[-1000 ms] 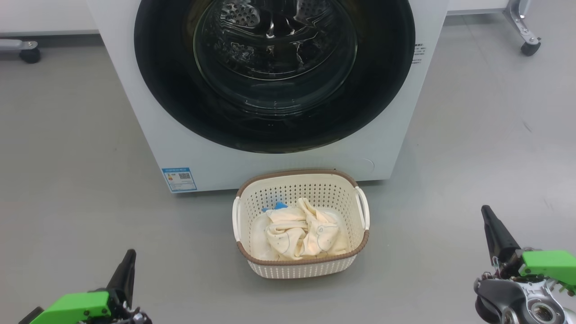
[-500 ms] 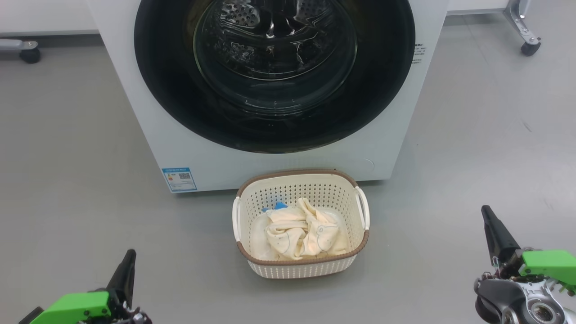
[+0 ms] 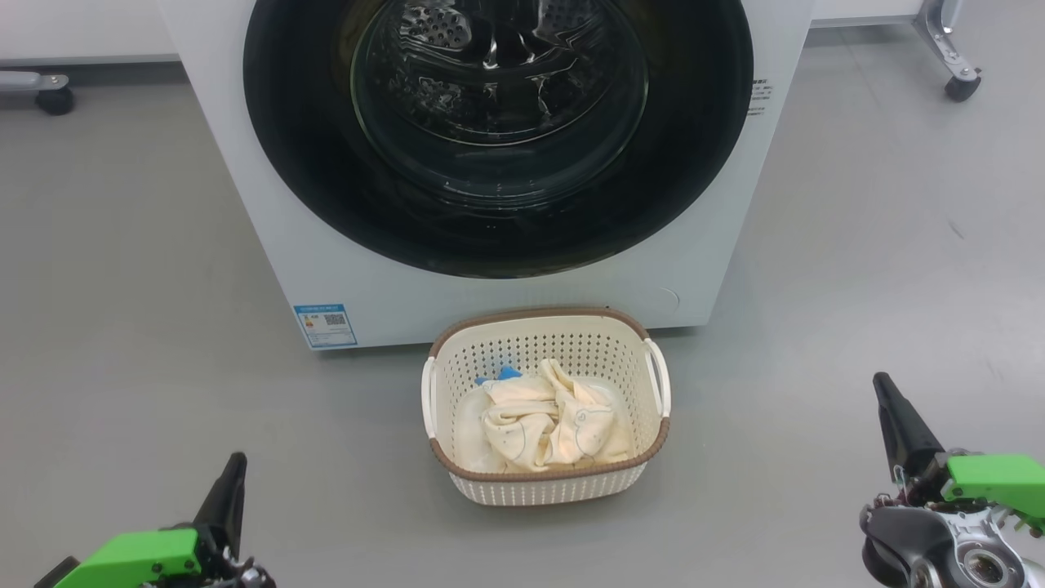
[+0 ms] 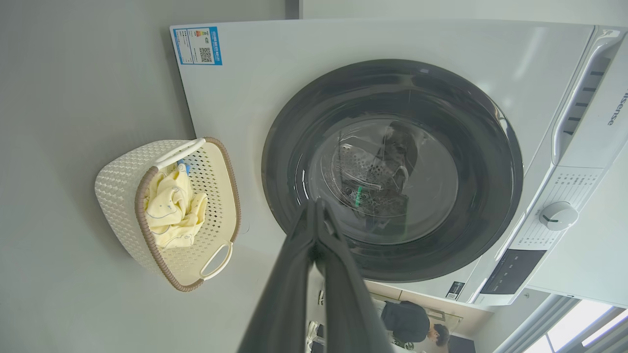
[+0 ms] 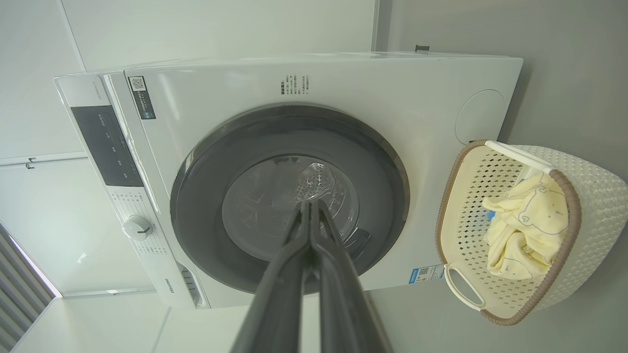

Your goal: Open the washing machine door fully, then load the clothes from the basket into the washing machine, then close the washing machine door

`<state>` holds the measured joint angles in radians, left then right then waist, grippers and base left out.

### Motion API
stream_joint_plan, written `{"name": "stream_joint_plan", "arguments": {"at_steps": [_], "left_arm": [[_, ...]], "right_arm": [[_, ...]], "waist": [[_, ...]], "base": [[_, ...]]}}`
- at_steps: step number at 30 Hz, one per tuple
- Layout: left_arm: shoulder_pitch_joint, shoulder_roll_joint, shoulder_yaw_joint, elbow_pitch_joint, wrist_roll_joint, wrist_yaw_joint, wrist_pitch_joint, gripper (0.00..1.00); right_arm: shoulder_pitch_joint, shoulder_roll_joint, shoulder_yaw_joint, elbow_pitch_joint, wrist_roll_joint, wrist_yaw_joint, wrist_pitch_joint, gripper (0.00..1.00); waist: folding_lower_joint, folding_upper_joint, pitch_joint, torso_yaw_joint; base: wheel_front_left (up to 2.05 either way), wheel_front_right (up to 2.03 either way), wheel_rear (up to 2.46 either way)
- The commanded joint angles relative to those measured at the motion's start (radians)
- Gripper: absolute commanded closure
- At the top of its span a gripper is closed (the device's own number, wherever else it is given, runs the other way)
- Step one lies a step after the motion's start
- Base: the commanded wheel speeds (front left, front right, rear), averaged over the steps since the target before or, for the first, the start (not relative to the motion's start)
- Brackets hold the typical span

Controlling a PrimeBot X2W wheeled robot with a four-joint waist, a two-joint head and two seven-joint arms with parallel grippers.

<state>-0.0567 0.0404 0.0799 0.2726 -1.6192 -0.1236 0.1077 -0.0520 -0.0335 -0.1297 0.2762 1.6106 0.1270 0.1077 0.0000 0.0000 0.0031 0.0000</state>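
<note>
While the washing machine door (image 3: 310,163) sits shut flat on the big white washing machine (image 3: 343,269), its round glass faces straight at the robot. At 6 o'clock from the door, the basket (image 3: 545,314) stands on the grey floor (image 3: 163,327), just beside the machine's front. Its open top faces up, and its long side runs from 9 o'clock to 3 o'clock, with a white handle at each end. The clothes (image 3: 543,420) lie bunched inside it, with a blue bit at the pile's 11 o'clock. The left end effector (image 3: 235,465) is low at 7 o'clock and the right end effector (image 3: 883,388) low at 4 o'clock. Both are well apart from the basket and point to 12 o'clock. Each has its two fingers pressed together and holds nothing. Nothing has moved since a second ago.
</note>
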Motion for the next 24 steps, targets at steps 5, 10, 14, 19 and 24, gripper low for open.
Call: {"name": "stream_joint_plan", "arguments": {"at_steps": [5, 10, 14, 19, 24], "left_arm": [[-0.051, 0.010, 0.034, -0.028, 0.011, -0.007, 0.006, 1.00], [0.000, 0.000, 0.000, 0.000, 0.000, 0.000, 0.000, 0.00], [0.021, -0.009, -0.006, 0.046, -0.001, 0.001, -0.001, 0.00], [0.012, -0.008, -0.016, 0.039, 0.000, 0.001, -0.010, 0.00], [0.004, -0.007, -0.027, 0.030, 0.000, 0.000, -0.019, 0.00]], "right_arm": [[-0.056, -0.017, 0.016, -0.031, -0.002, 0.004, 0.005, 1.00], [0.000, 0.000, 0.000, 0.000, 0.000, 0.000, 0.000, 0.00], [0.027, 0.012, 0.005, 0.045, -0.001, 0.000, -0.001, 0.00], [0.025, 0.010, 0.002, 0.030, -0.004, 0.000, -0.011, 0.00], [0.024, 0.008, 0.001, 0.017, -0.008, 0.000, -0.021, 0.00]], "waist": [[0.0000, 0.0000, 0.000, 0.000], [0.0000, 0.0000, 0.000, 0.000], [0.0000, 0.0000, 0.000, 0.000], [0.0000, 0.0000, 0.001, 0.000], [0.0000, 0.0000, 0.001, 0.001]], "base": [[0.00, 0.00, 0.00], [0.00, 0.00, 0.00], [0.00, 0.00, 0.00], [0.00, 0.00, 0.00], [0.00, 0.00, 0.00]]}}
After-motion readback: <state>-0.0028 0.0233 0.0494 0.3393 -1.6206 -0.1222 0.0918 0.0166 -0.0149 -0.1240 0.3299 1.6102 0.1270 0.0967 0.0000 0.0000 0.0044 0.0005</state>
